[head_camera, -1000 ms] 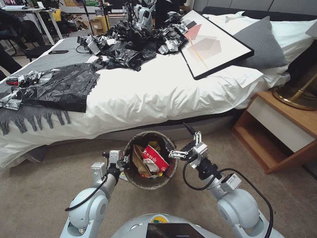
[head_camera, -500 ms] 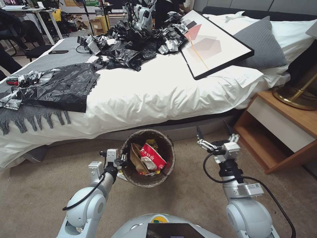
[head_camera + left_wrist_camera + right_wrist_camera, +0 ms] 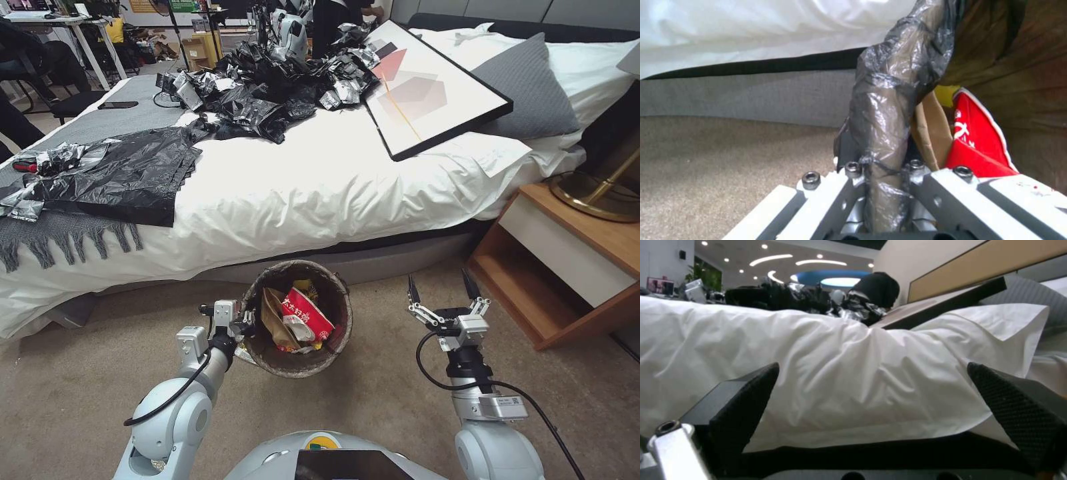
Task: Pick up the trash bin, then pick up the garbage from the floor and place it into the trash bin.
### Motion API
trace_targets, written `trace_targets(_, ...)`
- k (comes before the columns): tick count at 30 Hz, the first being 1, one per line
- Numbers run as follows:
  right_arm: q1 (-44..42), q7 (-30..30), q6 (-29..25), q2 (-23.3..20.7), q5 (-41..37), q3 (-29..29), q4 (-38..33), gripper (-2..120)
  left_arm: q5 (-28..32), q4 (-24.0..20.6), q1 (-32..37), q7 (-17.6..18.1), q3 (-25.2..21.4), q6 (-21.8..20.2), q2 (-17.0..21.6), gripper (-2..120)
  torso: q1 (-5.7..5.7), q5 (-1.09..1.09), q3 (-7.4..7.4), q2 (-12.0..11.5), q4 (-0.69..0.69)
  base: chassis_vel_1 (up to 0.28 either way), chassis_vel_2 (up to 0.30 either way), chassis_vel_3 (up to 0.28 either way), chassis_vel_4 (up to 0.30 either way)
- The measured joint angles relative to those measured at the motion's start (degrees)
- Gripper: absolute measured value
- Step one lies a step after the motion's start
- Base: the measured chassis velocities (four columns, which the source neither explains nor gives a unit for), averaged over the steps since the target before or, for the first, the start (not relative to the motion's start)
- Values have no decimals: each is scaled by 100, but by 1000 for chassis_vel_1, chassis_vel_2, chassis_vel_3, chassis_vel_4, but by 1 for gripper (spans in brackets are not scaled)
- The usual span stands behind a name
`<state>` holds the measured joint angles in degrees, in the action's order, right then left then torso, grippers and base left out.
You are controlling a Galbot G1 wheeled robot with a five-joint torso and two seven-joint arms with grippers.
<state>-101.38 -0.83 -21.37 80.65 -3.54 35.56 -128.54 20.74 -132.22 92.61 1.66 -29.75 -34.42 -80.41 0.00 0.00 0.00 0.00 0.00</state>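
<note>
Bin (image 3: pixel 297 320) hangs by its rim, pinched in our left gripper (image 3: pixel 244 327); our right gripper (image 3: pixel 443 299), spread wide and empty, sits to its right.

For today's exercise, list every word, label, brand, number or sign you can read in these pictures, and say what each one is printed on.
Red carton in the trash bin: large white Chinese characters, too distorted to quote reliably; in the left wrist view a part of one character shows.
Label on the right arm's wrist: too small to read.
Green and yellow signs on the far wall: blurred, unreadable.
Round badge on the robot's chest: no legible text.
</note>
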Motion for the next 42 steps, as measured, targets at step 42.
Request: trace_targets(42,219,262,-107,36,-115,69,280,100,67,-6,-4,-244,5,223,-34,0,0,0,0,0,0,0,0,0,0)
